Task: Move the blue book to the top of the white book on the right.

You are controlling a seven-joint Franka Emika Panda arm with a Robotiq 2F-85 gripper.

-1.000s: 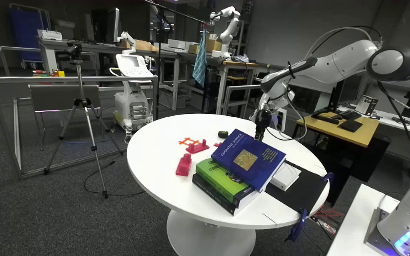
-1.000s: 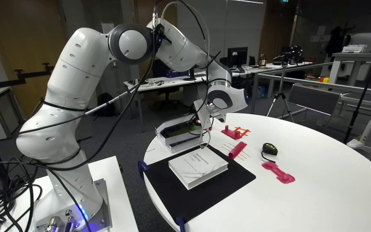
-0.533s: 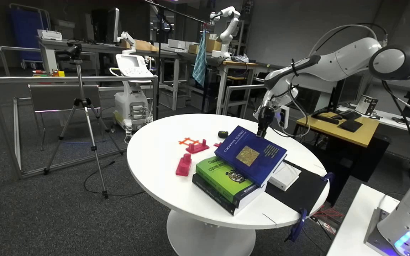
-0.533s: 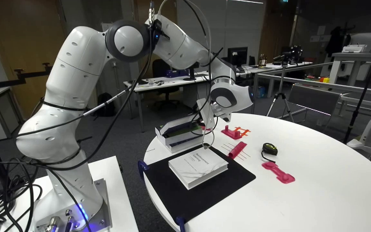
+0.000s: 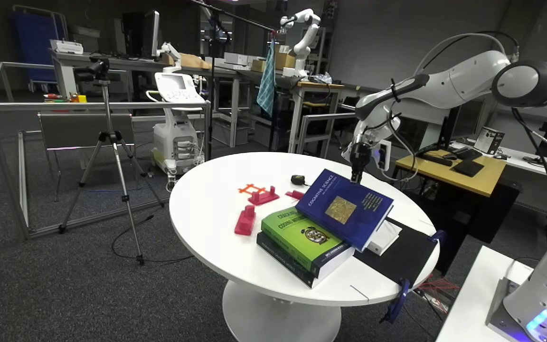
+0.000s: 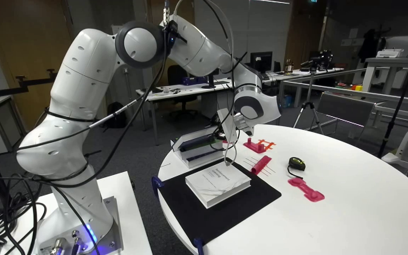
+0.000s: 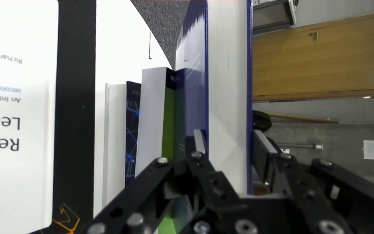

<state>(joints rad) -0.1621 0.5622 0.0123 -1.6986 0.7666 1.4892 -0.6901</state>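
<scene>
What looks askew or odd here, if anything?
The blue book: tilted, out of line with the green book below, since the gripper pinches it at one edge. Whether the books touch, I can't tell. Probably just the carry, not a fault; I see no spill or damage.

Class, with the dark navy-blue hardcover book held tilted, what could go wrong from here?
The black gripper grips the blue book near one edge, so it may pivot or slip. Its lower side overlaps the bright green rectangular book in an exterior view and might drag it. Set down tilted, it could slide off the flat-lying white rectangular book.
</scene>
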